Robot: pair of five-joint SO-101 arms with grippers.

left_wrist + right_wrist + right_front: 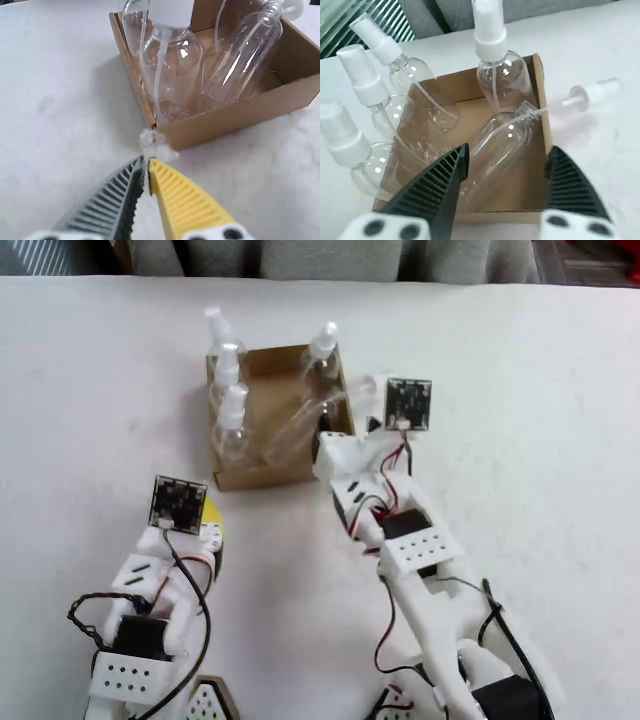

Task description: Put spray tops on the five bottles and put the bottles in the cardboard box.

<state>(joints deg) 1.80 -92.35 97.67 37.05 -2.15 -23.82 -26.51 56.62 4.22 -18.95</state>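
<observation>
The cardboard box (262, 472) stands mid-table. Three clear bottles with white spray tops (228, 405) line its left side, and another capped bottle (497, 65) stands at its far right corner. A further bottle (502, 140) leans across the box with a bare neck on the right wall. A loose spray top (592, 92) lies just outside, its tube running through that neck into the bottle. My right gripper (507, 165) hovers open above the leaning bottle. My left gripper (146, 164) is shut with nothing in it, low on the table just short of the box's near left corner.
A small clear scrap (152, 141) lies against the box's near corner (155, 127), right in front of the left fingertips. White tabletop (520, 360) stretches to both sides of the box. Chairs stand beyond the far table edge.
</observation>
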